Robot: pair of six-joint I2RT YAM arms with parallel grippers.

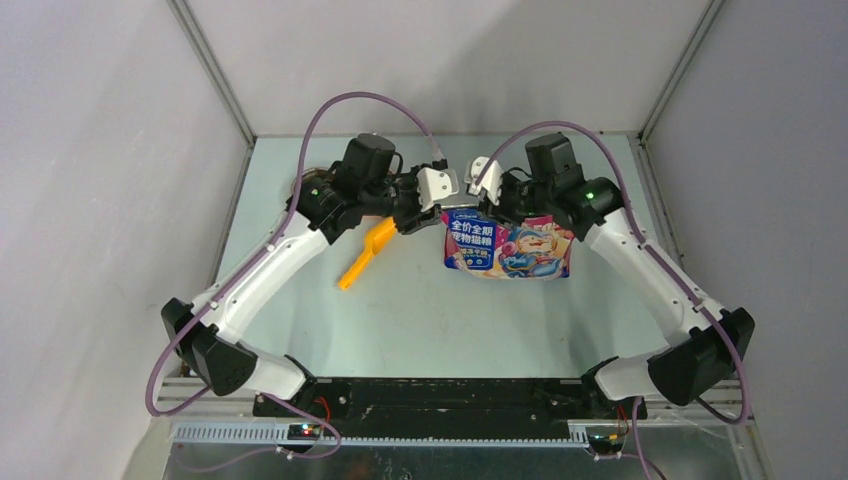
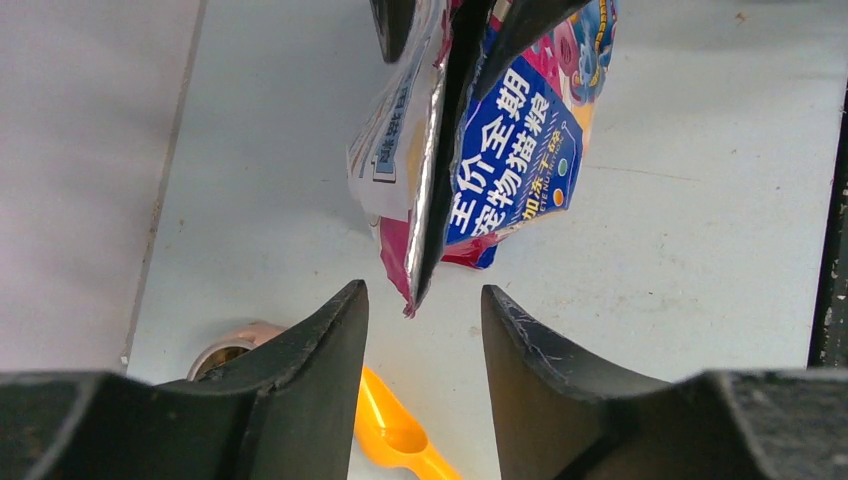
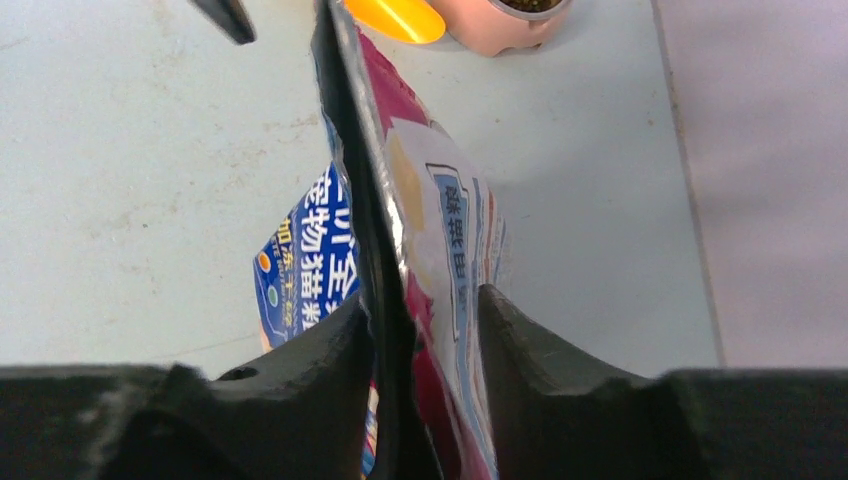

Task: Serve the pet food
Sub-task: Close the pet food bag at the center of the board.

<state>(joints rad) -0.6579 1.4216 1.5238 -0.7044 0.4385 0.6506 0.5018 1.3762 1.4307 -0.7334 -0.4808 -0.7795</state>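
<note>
Left gripper (image 2: 424, 295) open, empty, before pet food bag (image 2: 510, 150); right gripper (image 3: 420, 300) straddles its top, grip indeterminate; orange scoop (image 1: 368, 250) beside bag, food already in feeder.

You are working in a robotics lab cell, not a home. Plain grey walls (image 1: 100, 150) close in your pale green surface (image 1: 450, 330) on three sides, joined by bare aluminium struts (image 1: 212, 70). Your left arm (image 1: 270, 265) and right arm (image 1: 640, 260) are bolted to a black base plate (image 1: 450, 395) at the near edge, with purple cables (image 1: 330, 105) looping off them and slotted cable trunking (image 1: 440, 433) in front. The only homely things are a cat-food bag (image 1: 510, 250), an orange scoop (image 1: 365, 255) and a pink feeder (image 3: 500, 25).
</note>
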